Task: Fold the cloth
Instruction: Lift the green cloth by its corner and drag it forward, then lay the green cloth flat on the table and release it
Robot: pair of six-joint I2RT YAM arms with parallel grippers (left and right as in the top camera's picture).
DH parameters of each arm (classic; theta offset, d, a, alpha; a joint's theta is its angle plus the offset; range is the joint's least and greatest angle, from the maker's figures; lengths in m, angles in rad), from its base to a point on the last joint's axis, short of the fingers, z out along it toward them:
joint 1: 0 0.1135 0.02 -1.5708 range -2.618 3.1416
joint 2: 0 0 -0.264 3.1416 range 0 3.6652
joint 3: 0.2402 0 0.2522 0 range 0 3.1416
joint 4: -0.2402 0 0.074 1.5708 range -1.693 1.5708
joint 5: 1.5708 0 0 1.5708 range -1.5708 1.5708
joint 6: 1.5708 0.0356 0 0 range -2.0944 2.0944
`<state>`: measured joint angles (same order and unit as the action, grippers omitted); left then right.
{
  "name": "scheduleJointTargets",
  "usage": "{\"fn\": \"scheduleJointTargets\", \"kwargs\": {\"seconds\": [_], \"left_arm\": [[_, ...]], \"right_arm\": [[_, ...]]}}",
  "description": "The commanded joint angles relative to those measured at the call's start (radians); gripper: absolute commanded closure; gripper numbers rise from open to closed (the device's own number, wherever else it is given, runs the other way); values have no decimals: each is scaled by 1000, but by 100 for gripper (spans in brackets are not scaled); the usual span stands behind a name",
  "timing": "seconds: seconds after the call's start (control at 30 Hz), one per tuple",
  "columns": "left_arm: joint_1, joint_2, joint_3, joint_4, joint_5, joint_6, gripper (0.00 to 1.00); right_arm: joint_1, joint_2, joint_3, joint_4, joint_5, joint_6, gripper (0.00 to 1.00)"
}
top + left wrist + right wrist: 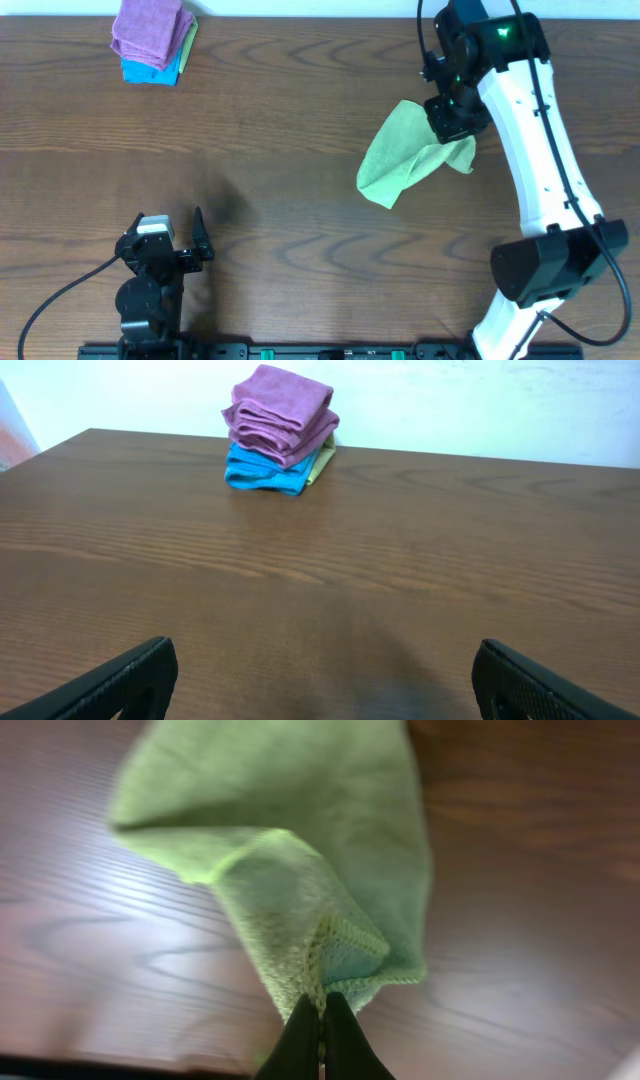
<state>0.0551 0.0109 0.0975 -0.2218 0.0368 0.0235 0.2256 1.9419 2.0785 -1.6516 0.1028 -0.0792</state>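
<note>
Cloth (402, 157) (green, bunched) pinched in right claw (322, 1012).

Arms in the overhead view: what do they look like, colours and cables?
The right arm has white shells, black joints, a thin dark cable and a green light. The left arm is mostly black, with a black cable.

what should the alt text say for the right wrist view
The right gripper, shut, pinches the near end of a crumpled green cloth that spreads away from the camera. Beneath it lies a dark wooden table, slightly blurred.
</note>
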Motion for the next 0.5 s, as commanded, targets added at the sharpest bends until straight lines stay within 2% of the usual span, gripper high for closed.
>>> {"fn": "scheduleJointTargets", "kwargs": {"seconds": [0.0,0.2,0.3,0.37,0.47], "left_arm": [[-5,-5,-29,-8,-18,7,5],[-5,-5,-29,-8,-18,7,5],[-5,-5,-29,-8,-18,7,5],[-5,-5,-29,-8,-18,7,5],[-5,-5,-29,-8,-18,7,5]], "right_arm": [[11,-32,11,8,-162,19,99],[83,-41,11,-8,-182,19,98],[135,-58,11,16,-129,19,98],[175,-97,11,20,-70,8,98],[179,-166,-13,17,-82,-21,98]]}}
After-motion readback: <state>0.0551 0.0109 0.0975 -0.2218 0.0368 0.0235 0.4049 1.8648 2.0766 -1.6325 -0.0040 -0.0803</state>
